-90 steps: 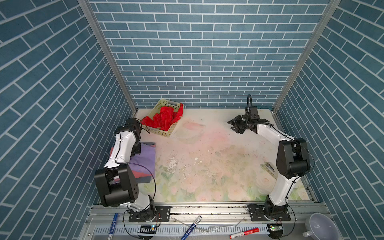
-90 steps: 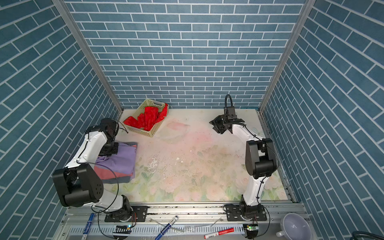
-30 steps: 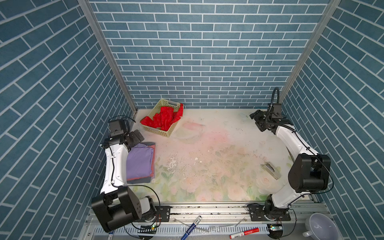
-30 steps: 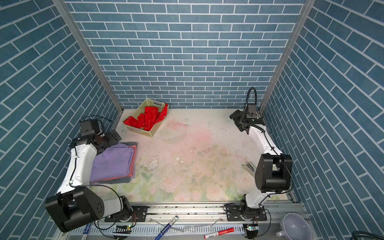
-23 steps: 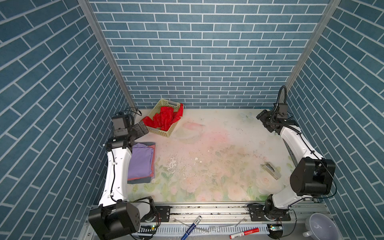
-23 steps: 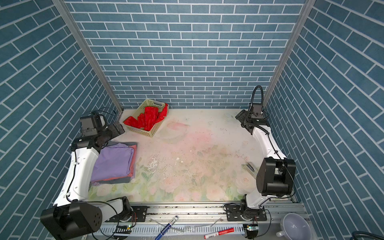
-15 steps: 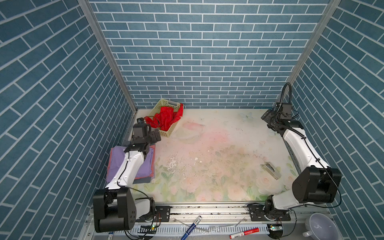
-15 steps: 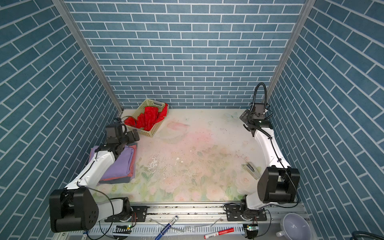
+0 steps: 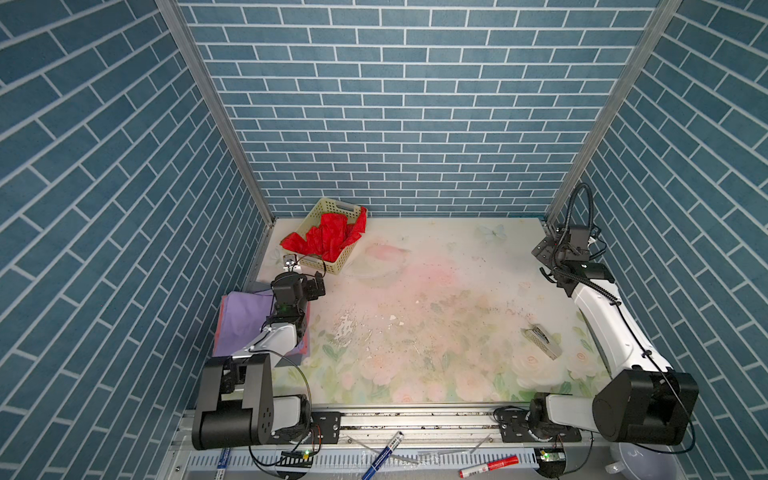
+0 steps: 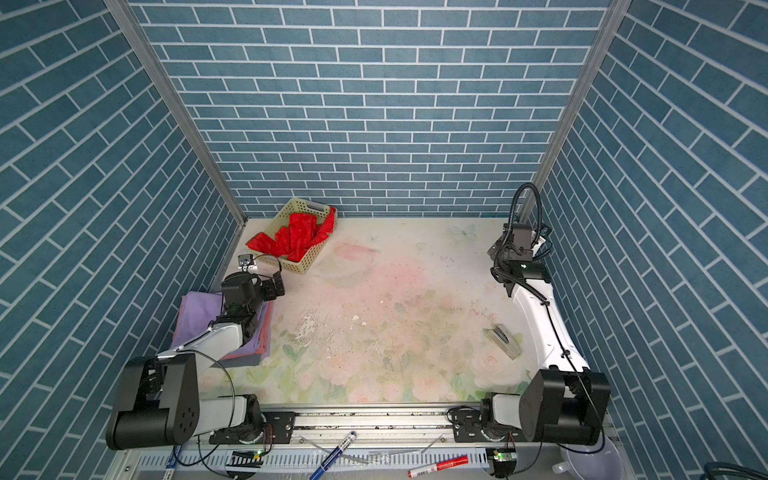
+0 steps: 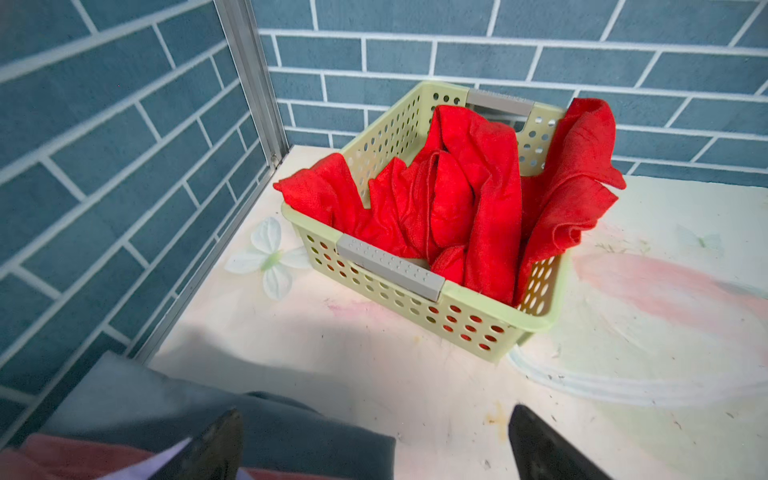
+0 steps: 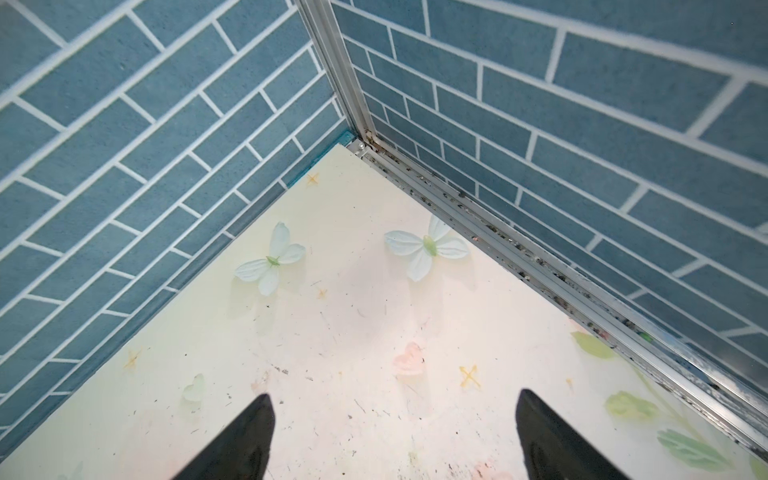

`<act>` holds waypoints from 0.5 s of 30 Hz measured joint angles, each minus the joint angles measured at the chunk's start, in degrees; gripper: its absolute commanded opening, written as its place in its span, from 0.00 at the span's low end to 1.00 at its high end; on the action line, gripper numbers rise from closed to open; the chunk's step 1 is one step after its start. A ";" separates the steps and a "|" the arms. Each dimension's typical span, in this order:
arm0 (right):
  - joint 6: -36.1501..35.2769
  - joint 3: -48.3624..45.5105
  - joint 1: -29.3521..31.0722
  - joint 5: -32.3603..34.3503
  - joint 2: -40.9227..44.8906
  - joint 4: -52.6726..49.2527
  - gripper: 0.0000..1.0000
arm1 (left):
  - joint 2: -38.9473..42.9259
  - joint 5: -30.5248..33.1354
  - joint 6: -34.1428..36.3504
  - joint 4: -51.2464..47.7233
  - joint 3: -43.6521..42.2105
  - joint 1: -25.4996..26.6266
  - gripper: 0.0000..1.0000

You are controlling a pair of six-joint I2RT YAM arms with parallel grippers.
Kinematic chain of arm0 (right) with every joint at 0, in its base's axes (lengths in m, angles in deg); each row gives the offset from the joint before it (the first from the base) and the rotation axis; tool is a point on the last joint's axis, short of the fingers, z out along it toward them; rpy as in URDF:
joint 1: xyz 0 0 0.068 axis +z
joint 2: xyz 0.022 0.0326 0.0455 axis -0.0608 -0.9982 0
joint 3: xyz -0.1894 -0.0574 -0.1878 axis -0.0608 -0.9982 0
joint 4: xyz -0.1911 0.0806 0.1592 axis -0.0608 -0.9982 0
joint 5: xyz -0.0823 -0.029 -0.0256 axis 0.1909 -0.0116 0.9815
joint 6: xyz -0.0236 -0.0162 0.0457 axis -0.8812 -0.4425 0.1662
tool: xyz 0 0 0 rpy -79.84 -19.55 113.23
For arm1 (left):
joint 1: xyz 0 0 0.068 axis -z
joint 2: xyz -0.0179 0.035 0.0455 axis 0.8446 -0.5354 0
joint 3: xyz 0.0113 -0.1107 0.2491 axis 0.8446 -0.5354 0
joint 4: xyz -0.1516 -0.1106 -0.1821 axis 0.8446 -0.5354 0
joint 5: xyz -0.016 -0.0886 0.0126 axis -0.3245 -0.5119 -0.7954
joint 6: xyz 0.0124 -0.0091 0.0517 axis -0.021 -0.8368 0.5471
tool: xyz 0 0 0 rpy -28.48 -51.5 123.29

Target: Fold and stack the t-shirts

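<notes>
The red t-shirt (image 9: 328, 237) is not folded yet. It lies all crumpled in the yellow basket (image 9: 341, 261), at about 11 o'clock on the table (image 9: 436, 299). Part of it hangs over the rim.

The folded pile sits at 9 o'clock, right by the side wall. I think it is kept there so the middle of the table is free for folding. The purple t-shirt (image 9: 243, 316) is on top. In the left wrist view, a pink t-shirt (image 11: 70, 457) peeks out under it, and a grey t-shirt (image 11: 145, 407) lies at the bottom.

The left arm (image 9: 278, 332) reaches over the pile. The left jaws are wide open and hold nothing. They hang just past the far end of the pile and point at the basket, which is near them at about 1 o'clock. My guess is they are going for the red one next.

The right arm (image 9: 602, 316) is at 2 o'clock, near the back corner. The right jaws are open too, with only bare table under them. That spot keeps them out of the way, I think.

Now I count: one red t-shirt in the basket, three folded t-shirts in the pile, so four in all. There is one basket and two arms. Three are done and one is left to fold
</notes>
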 measured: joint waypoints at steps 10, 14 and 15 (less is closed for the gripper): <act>-0.83 -6.01 0.02 4.92 3.21 3.32 0.95 | -8.81 2.91 2.99 14.45 -4.72 2.73 1.00; -3.96 -12.20 0.02 6.54 5.97 8.52 0.98 | -11.02 8.04 4.57 19.19 -7.52 6.67 1.00; -5.40 -14.14 0.02 6.73 6.64 10.29 0.97 | -11.10 9.07 4.61 19.34 -7.37 6.80 1.00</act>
